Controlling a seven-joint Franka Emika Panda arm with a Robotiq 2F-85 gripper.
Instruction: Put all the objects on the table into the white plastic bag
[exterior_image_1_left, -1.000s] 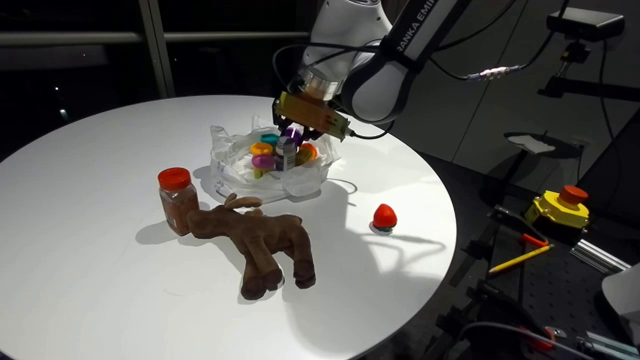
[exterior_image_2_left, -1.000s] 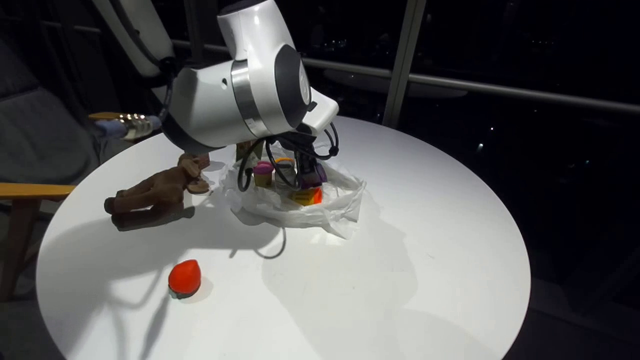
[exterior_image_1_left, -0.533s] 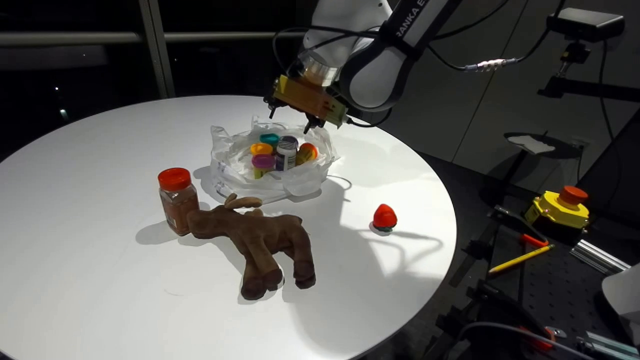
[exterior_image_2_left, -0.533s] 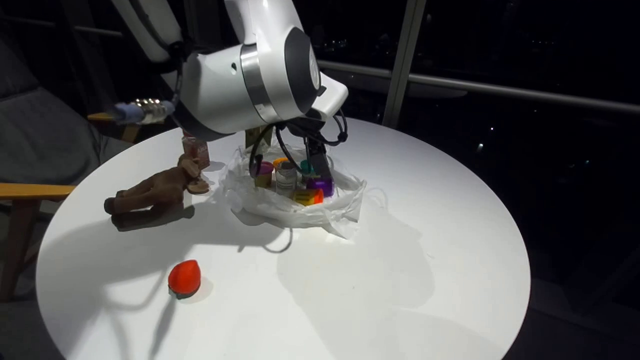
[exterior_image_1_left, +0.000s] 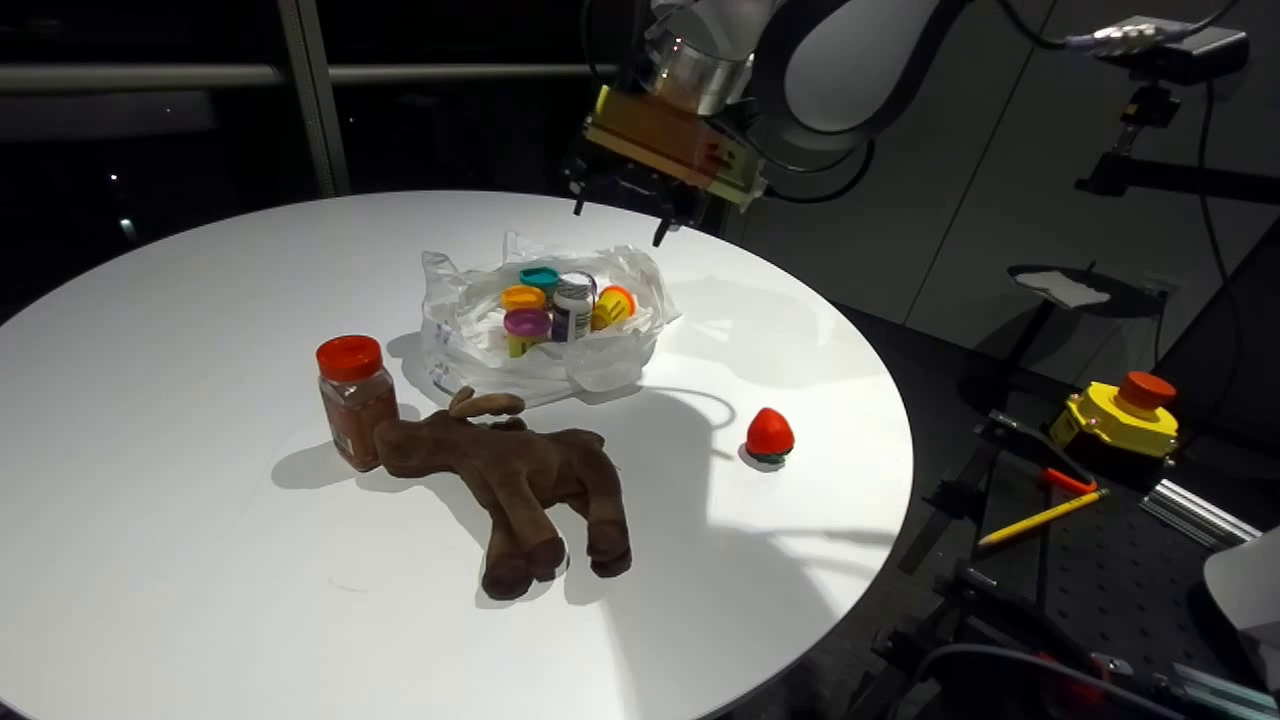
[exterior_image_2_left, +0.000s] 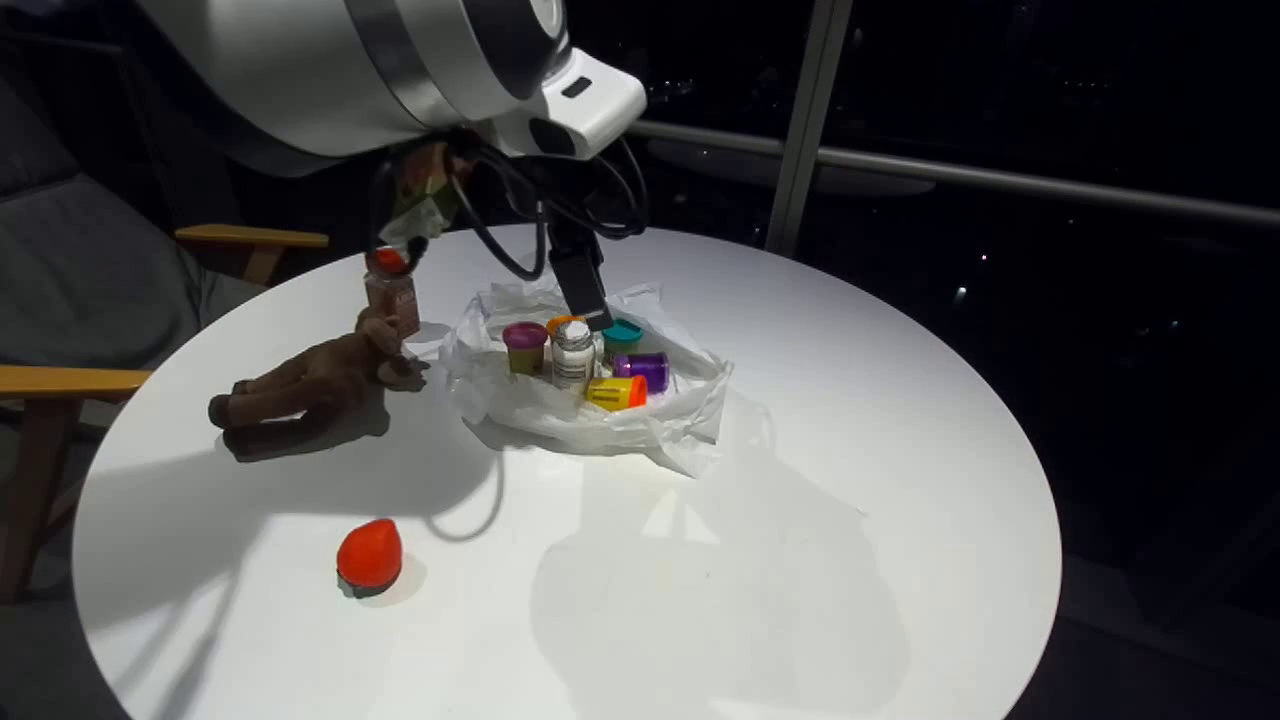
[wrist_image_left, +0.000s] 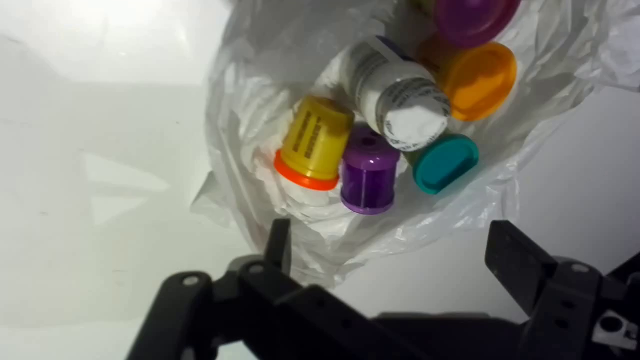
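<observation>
In an exterior view, the black two-fingered gripper (exterior_image_1_left: 618, 226) gapes wide, empty, above the far rim of the crinkled white plastic bag (exterior_image_1_left: 500, 373); I'd rise clear before fetching the red strawberry-like item.

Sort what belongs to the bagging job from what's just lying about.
For the job:
white plastic bag
in it: yellow tub, purple container, white bottle, teal-lidded tub, orange-lidded tub, magenta-lidded tub
outside it: plush moose, red-lidded jar, strawberry-like item

Lying about:
pencil
yellow box with red button
</observation>
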